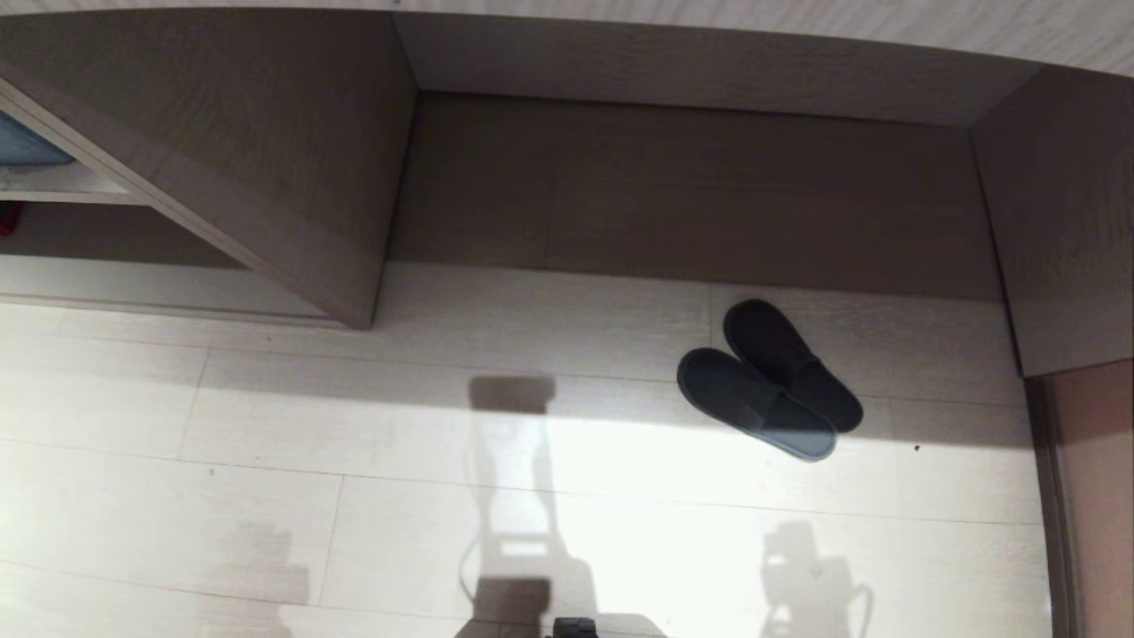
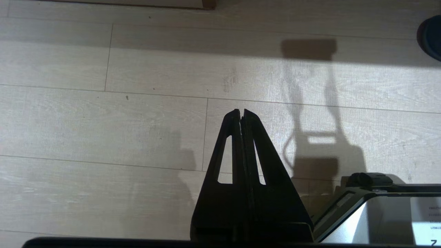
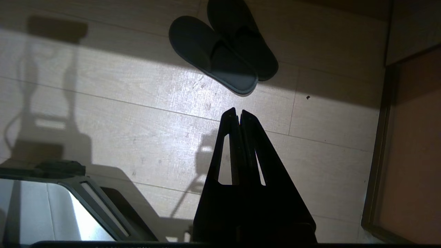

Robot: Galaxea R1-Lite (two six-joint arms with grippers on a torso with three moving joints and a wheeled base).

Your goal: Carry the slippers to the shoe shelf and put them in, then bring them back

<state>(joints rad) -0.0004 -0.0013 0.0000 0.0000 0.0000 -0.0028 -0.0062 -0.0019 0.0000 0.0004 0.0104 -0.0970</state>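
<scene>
Slippers [image 1: 769,379], a dark navy flat pair with wide straps, lie overlapping on pale wood-plank floor [image 1: 266,478] before a grey-brown wood-grain recess. Left end effector [image 2: 241,111] and right end effector [image 3: 237,110] both hang empty, fingers together, seemingly parked before any pickup begins.

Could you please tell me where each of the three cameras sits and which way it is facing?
Head view: high, looking down at the floor, slippers and wood-grain unit; neither arm shows.
Left wrist view: behind the shut left gripper, facing floor planks.
Right wrist view: behind the shut right gripper, facing the slippers.
All three views share the slippers.
</scene>
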